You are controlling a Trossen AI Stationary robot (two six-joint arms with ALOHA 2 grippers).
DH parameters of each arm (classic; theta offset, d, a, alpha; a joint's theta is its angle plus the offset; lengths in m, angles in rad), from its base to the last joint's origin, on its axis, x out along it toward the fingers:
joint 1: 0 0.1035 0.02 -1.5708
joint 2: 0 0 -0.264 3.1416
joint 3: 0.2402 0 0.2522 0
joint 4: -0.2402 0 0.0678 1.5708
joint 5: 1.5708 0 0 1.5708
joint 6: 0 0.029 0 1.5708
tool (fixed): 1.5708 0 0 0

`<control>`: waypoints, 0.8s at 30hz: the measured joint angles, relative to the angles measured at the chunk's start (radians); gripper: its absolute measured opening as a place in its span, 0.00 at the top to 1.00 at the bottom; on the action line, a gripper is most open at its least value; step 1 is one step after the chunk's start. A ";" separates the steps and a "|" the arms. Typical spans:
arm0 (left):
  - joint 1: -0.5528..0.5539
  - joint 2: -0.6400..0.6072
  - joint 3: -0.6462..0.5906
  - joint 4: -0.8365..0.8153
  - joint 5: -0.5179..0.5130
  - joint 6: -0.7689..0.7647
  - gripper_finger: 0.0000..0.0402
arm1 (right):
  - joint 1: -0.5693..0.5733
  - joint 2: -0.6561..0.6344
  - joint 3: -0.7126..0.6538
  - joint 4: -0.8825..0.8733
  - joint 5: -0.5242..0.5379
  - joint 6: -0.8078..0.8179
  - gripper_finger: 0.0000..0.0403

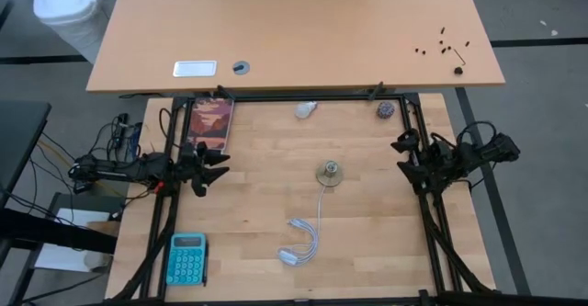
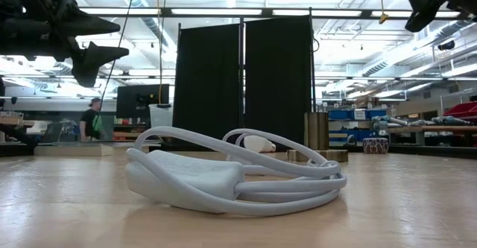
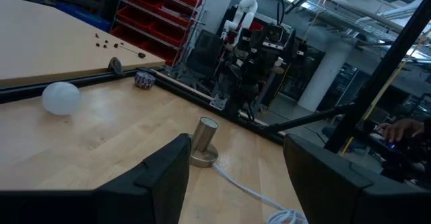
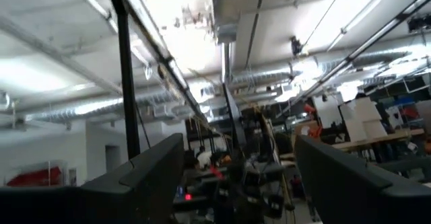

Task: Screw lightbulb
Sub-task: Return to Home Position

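The white lightbulb (image 1: 306,110) lies on its side on the wooden table near the far edge; the left wrist view also shows the lightbulb (image 3: 61,97). The metal socket (image 1: 330,172) stands upright at mid-table, and its white cord (image 1: 317,209) runs to a coil (image 1: 299,251) near the front. My left gripper (image 1: 219,166) hovers open at the table's left side, pointing level toward the socket (image 3: 203,143). At the right side my right gripper (image 1: 402,156) is open and tilted upward, with nothing between its fingers (image 4: 155,167).
A small purplish ball (image 1: 385,109) sits at the far right of the table. A picture card (image 1: 211,122) lies at the far left and a teal calculator (image 1: 186,258) at the near left. A black frame (image 1: 303,96) borders the table, with a desk (image 1: 294,30) beyond.
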 joint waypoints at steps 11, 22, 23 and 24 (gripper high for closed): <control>0.000 0.000 0.000 0.000 0.000 0.000 0.40 | 0.000 -0.022 0.000 -0.249 0.016 -0.001 0.27; 0.000 0.000 0.000 0.000 0.000 0.000 0.40 | -0.008 -0.021 0.000 -0.463 0.017 -0.004 0.27; 0.000 0.000 0.000 0.000 0.000 0.000 0.40 | -0.012 -0.021 0.000 -0.467 0.017 -0.005 0.27; 0.000 0.000 0.000 0.000 0.000 0.000 0.40 | -0.016 -0.021 0.000 -0.468 0.017 -0.005 0.27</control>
